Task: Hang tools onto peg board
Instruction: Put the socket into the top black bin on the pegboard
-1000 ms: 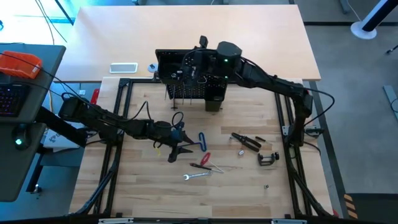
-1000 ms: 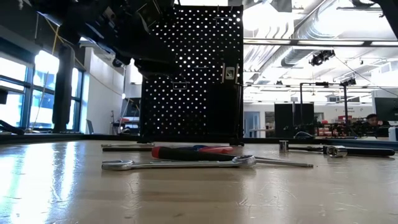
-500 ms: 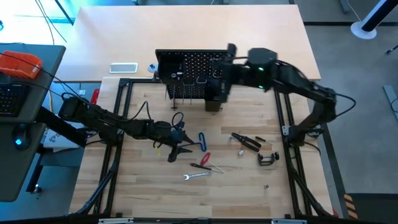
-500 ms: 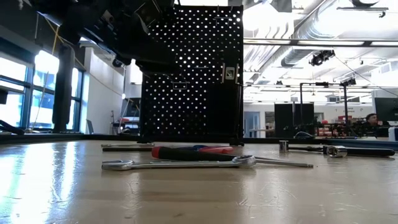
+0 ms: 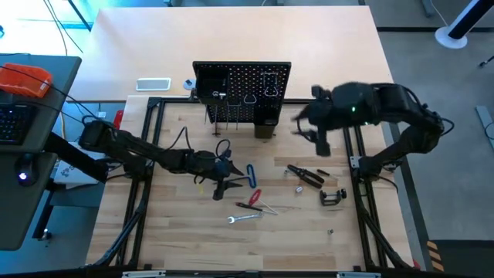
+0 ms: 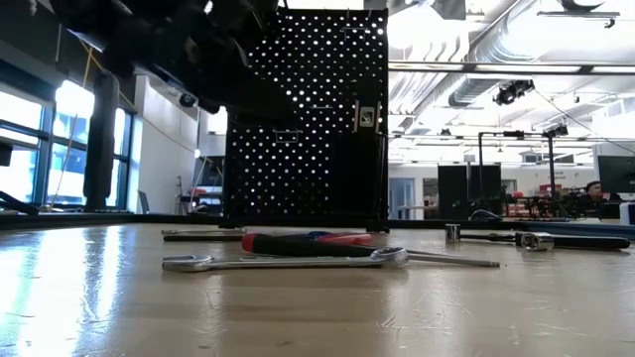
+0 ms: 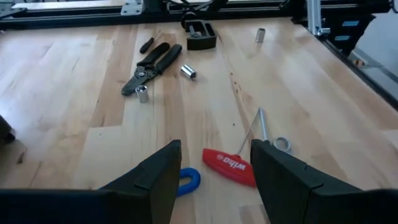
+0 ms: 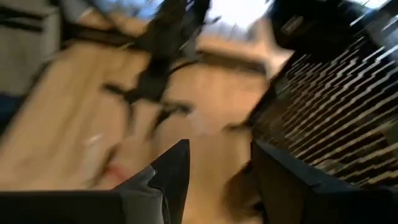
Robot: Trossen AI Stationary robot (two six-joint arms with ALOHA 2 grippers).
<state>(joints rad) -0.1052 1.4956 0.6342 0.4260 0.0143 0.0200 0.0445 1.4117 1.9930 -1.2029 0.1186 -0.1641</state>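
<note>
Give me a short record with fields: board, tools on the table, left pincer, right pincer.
board: peg board upright at the table's far side
tools on table: red T key, blue T key, wrench, pliers, C-clamp
left pincer: open, empty, above the T keys
right pincer: open, empty, right of the board

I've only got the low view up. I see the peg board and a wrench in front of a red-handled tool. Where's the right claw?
Observer: The right claw hangs above the table, right of the peg board, empty, jaws apart.
Operator: And the left one?
Observer: The left claw is low over the table, open, with the red-handled hex key on the table just ahead of it, not gripped.
Operator: Anything past my right edge?
Observer: Black pliers and a C-clamp lie on the right side of the table.
</note>
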